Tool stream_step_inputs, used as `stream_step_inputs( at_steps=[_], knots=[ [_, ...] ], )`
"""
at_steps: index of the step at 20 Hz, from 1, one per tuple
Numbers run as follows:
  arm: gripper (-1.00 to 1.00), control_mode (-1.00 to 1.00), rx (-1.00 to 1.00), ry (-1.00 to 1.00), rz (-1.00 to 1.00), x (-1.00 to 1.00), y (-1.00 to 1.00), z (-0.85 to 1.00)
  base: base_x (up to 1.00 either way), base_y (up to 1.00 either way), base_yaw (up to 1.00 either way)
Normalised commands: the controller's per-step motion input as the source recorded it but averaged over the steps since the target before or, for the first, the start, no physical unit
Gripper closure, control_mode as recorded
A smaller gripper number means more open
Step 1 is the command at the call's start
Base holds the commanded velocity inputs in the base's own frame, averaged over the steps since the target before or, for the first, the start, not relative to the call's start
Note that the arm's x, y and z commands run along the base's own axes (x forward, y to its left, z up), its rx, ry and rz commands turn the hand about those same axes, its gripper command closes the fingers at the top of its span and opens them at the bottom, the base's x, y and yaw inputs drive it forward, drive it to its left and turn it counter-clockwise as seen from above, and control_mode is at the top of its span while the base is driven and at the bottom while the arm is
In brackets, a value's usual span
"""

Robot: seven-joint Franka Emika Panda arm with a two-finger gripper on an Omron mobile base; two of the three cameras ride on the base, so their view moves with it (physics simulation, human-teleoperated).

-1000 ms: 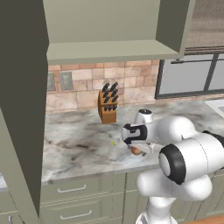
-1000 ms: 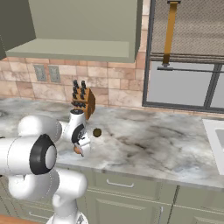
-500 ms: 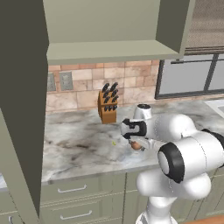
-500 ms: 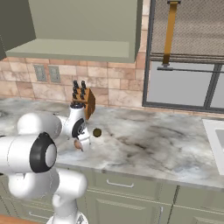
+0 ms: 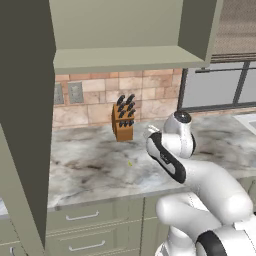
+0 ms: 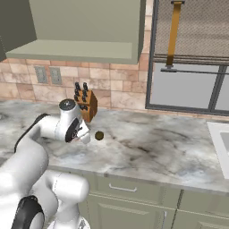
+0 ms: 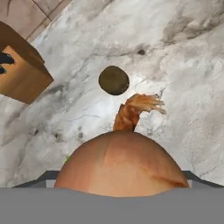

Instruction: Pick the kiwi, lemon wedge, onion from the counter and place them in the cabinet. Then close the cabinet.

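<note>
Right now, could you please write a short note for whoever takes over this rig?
Gripper: appears closed on the onion, low over the counter.
Kiwi: on the counter just beyond the gripper, near the knife block.
Lemon wedge: on the counter.
Cabinet: open.
Done: onion apparently picked; nothing placed yet.
Left: put all three in the cabinet, then close it.

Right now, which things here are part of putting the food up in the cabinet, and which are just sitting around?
Part of the job:
- onion, right at the gripper
- kiwi on the counter
- lemon wedge, a pale speck
- cabinet above, open

Just sitting around:
- knife block
- wall outlets
- window
</note>
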Motion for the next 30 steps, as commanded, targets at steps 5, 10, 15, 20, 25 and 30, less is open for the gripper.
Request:
stream_step_inputs(
  at_steps=[5,10,15,20,25,30],
  knots=[
    [1.0,-1.0,-0.08,-0.32,0.26,-0.26,-0.03,1.0,0.0,0.0,0.0],
    [1.0,-1.0,-0.2,-0.21,0.2,-0.37,-0.01,1.0,0.0,0.0,0.0],
    [1.0,-1.0,-0.24,-0.03,0.08,-0.19,-0.01,1.0,0.0,0.0,0.0],
    [1.0,-1.0,-0.12,0.0,0.01,-0.02,-0.21,1.0,0.0,0.0,0.0],
    [1.0,-1.0,-0.05,0.0,0.0,-0.05,-0.5,1.0,0.0,0.0,0.0],
    [1.0,-1.0,-0.03,-0.01,0.0,0.0,-0.29,1.0,0.0,0.0,0.0]
  ],
)
